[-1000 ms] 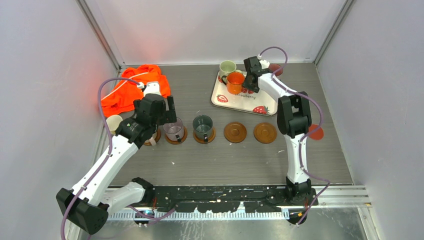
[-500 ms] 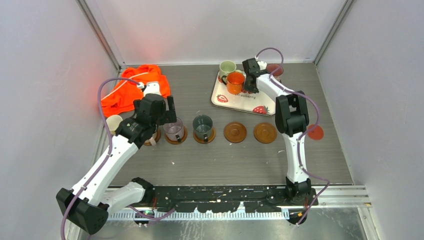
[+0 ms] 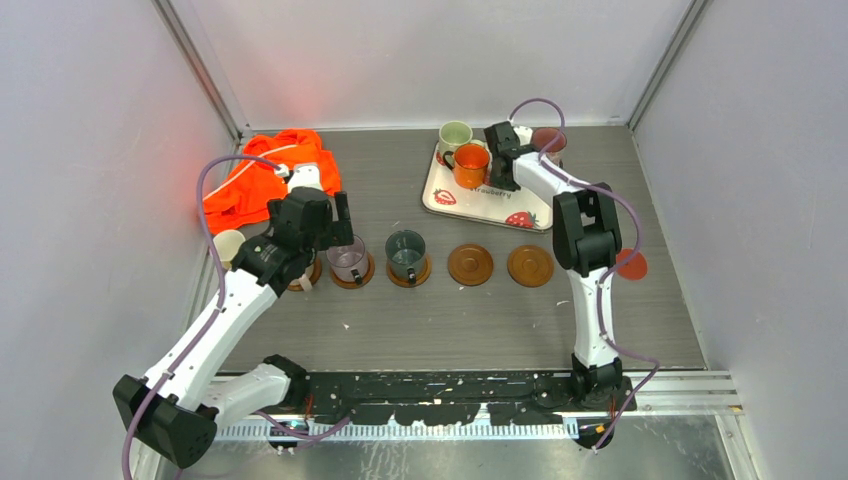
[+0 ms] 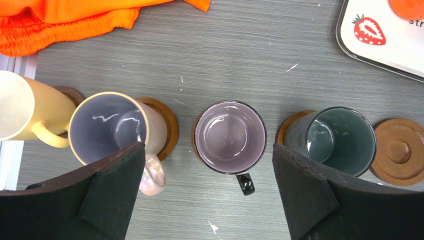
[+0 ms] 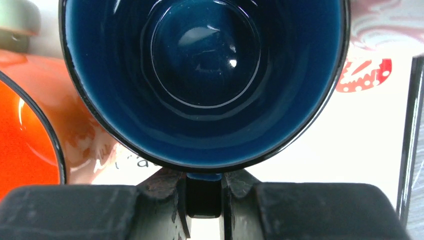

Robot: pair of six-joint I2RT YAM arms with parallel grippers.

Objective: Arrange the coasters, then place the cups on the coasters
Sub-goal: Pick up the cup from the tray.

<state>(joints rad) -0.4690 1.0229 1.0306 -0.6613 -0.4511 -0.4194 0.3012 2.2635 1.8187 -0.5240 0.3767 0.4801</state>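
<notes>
R jaws are pinched on the handle of the navy mug [image 5: 205, 75]. The mug body sits just ahead of them, mouth up, over the strawberry tray [image 5: 325, 150], w/ the orange mug [image 5: 25, 135] just beside it. Can't tell if it's lifted off the tray. L jaws are spread wide above the desk [image 4: 260, 60], holding nothing. The lilac-grey mug [image 4: 230, 136] on its coaster lies btwn them, pink mug [image 4: 112, 127] by one finger, grey-green mug [image 4: 337, 140] by the other, each on a coaster. Two bare wood coasters [image 3: 470, 265] lie right of that row.
</notes>
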